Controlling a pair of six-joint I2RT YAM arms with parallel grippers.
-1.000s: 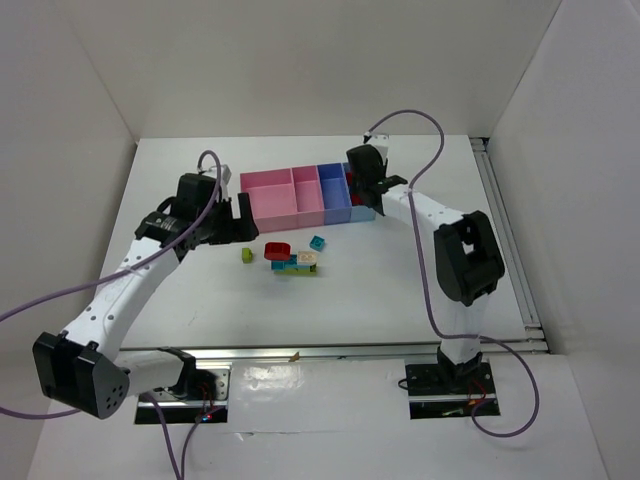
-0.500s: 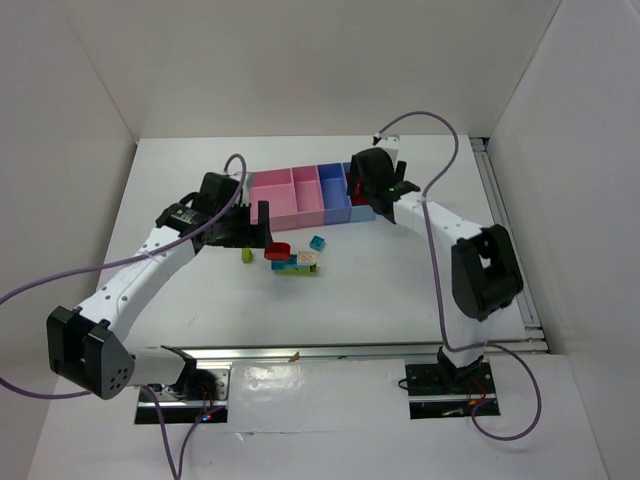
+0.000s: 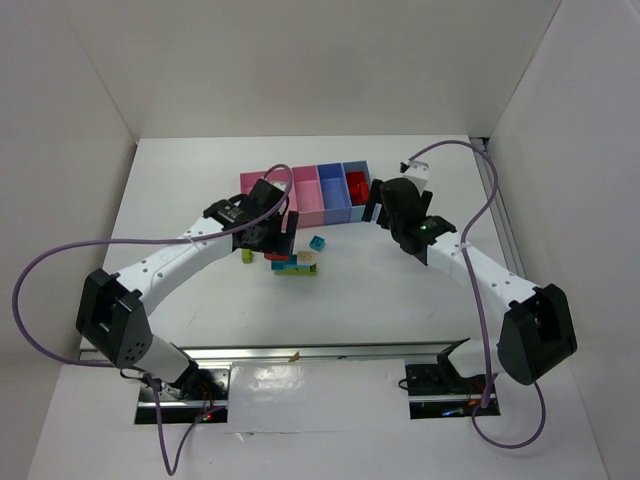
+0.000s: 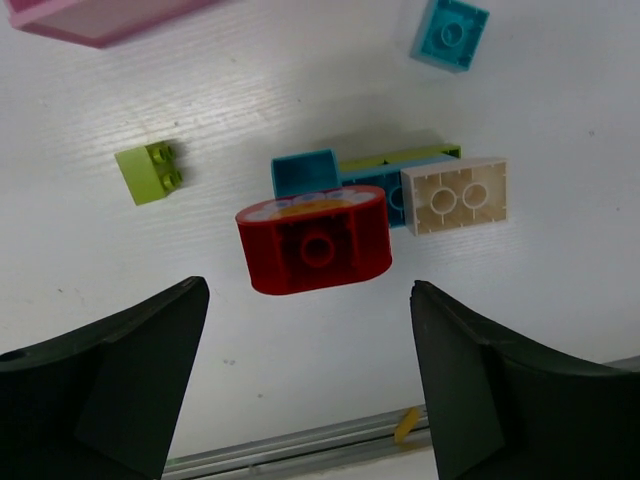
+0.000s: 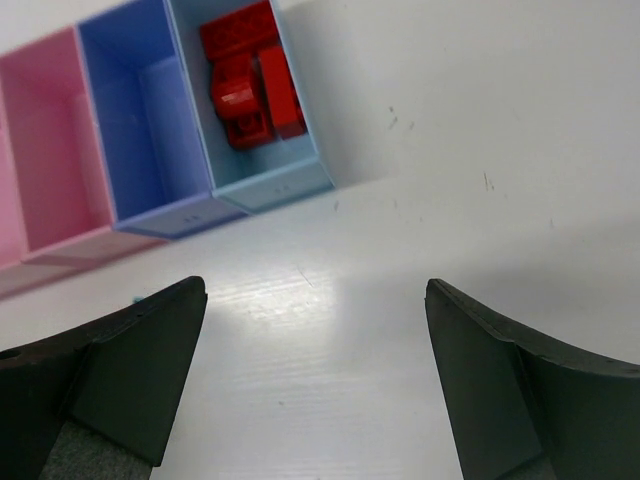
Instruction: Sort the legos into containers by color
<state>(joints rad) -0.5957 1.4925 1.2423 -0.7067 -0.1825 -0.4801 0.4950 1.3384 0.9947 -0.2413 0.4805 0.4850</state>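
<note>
The left gripper (image 4: 308, 300) hung wide open and empty over a red rounded brick (image 4: 315, 240). A yellow-green brick (image 4: 150, 172) lay to its left and a beige brick (image 4: 455, 195) to its right. Farther right, red legos (image 5: 250, 85) sat in the light blue bin (image 5: 270, 185). Near it the right gripper (image 5: 315, 290) stood wide open, holding nothing.
</note>
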